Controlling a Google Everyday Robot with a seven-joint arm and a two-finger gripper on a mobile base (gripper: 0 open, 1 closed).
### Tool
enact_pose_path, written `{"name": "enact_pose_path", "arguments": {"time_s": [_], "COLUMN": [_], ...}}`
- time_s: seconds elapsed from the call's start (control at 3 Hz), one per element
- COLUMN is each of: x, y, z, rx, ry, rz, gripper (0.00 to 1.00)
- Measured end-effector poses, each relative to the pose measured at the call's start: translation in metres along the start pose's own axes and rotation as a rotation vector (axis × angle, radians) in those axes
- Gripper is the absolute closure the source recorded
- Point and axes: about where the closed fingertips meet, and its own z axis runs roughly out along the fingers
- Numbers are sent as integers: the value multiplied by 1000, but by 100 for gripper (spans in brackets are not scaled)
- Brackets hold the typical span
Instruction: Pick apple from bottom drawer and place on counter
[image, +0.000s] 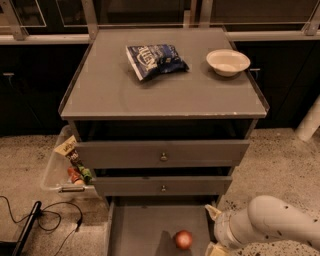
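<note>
Hanging low at right edge of bottom drawer (142, 231), gripper (212, 230) spread wide, just beside round apple (183, 239), stem direction untellable.

Dim scene, warm cast throughout. Bench (165, 95) is lit most strongly, from above; a faint sheen is seen across its middle and a pale glint along its front edge. White bowl (228, 61) at 1 o'clock is rendered brightest. A dark band is cast under the bench top. Bottom drawer (140, 230) at 6 o'clock is left in gloom; a shadow is thrown just left of the apple (183, 239). Gripper (213, 229) at 5 o'clock is weakly lit. Background at 12 o'clock is nearly black.
</note>
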Motion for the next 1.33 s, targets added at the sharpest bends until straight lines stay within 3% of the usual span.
{"name": "enact_pose_path", "arguments": {"time_s": [0.33,0.67,1.0,1.33], "x": [2,27,56,81], "y": [0,-14,-56,-82], "z": [6,53,109,160], "rx": [-8,-7,57,84], "ry": [-10,3,-33,-83], "rz": [5,7,-3,-16], "gripper": [0,0,0,0]}}
